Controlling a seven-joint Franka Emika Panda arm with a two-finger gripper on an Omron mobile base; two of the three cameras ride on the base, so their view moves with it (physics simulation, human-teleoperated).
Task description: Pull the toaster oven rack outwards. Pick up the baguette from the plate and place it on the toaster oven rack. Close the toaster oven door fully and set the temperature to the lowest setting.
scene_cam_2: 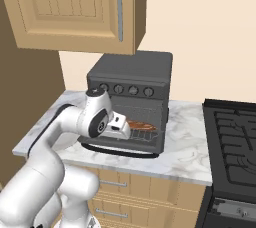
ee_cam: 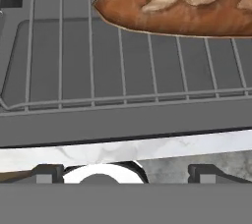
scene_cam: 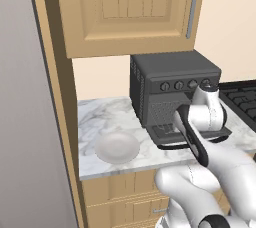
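The toaster oven (scene_cam_2: 131,79) stands on the marble counter, and its door (scene_cam_2: 150,145) is dropped open and lies flat in front. The baguette (ee_cam: 182,7) lies across the wire rack (ee_cam: 123,70), which sticks out over the door; it also shows as a brown loaf, the baguette (scene_cam_2: 143,125), in the oven mouth. My gripper (ee_cam: 127,173) hovers just in front of the rack's front edge, open, nothing between its fingertips (ee_cam: 49,171). The plate (scene_cam: 117,147) sits bare on the counter left of the oven (scene_cam: 170,84).
A wall cabinet (scene_cam: 130,7) hangs low over the oven. A black stovetop (scene_cam_2: 235,142) is to the right. A tall panel (scene_cam: 30,122) closes off the counter's left end. My own arm (scene_cam: 200,122) covers part of the oven front in the left base view.
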